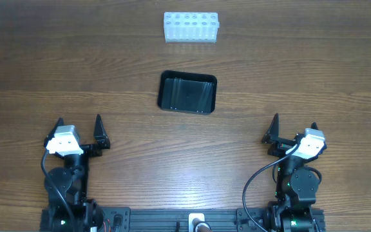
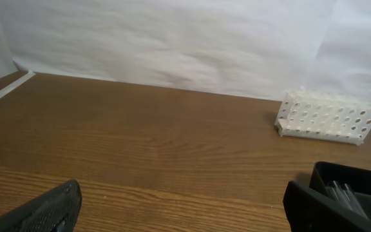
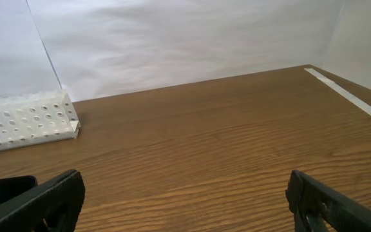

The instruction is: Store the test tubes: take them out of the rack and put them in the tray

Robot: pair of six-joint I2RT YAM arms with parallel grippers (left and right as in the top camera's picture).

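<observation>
A white test tube rack (image 1: 191,28) stands at the far middle of the wooden table; its rows of holes face me in the left wrist view (image 2: 327,116) and the right wrist view (image 3: 28,119). The black tray (image 1: 187,74) lies in front of the rack, with clear test tubes (image 1: 189,94) lying flat inside it. A corner of the tray (image 2: 359,175) holds tubes (image 2: 341,192) behind one finger. My left gripper (image 1: 78,120) is open and empty at the near left, well apart from the tray. At the near right, my right gripper (image 1: 295,122) is open and empty as well.
Bare wood stretches between the grippers and the tray. A white backdrop (image 2: 172,38) closes the far side of the table. Pale tape strips mark the table's side edges (image 3: 353,96).
</observation>
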